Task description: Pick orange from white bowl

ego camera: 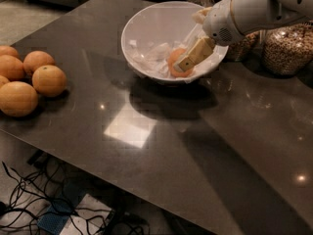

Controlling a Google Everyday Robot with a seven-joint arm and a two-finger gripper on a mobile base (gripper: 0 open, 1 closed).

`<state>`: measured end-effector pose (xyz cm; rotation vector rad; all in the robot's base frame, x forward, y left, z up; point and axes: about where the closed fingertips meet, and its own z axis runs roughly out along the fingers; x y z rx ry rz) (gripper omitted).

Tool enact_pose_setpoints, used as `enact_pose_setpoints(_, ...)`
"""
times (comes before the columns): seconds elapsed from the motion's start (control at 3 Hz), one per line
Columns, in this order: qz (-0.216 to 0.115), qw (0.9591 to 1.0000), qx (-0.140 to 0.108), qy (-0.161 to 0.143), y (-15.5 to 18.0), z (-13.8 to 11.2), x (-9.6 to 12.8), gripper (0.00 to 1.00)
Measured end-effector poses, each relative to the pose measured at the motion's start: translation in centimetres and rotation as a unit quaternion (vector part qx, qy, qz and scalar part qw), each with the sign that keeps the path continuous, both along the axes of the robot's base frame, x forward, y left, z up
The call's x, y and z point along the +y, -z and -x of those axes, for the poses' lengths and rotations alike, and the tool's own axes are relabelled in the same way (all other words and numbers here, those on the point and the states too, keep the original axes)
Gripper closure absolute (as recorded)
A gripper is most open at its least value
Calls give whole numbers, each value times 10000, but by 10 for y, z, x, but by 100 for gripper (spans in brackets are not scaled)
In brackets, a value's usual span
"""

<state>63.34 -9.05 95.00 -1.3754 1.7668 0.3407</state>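
Note:
The white bowl (146,28) stands at the back middle of the dark table. The small orange (173,65) lies inside it at the lower right, among pieces of crumpled white paper. My gripper (188,60) reaches down into the bowl from the right, on a white arm, and lies against the right side of the orange, partly covering it. The orange rests on the bowl's bottom.
Several larger pale oranges (29,77) lie at the table's left edge. Glass jars of brown nuts (288,48) stand right behind the bowl and the arm. Cables (44,204) lie on the floor below the table's front edge.

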Motion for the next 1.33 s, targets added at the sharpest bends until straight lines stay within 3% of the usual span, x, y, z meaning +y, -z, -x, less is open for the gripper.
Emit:
enact_pose_setpoints(0.67,100,9999,-18,97,4,-20,-7,14)
enact_pose_setpoints(1.0,115,9998,90,150,13,-26,-13,23)
enact_pose_setpoints(1.33,140,9995,210,173,23,-27,-16,24)
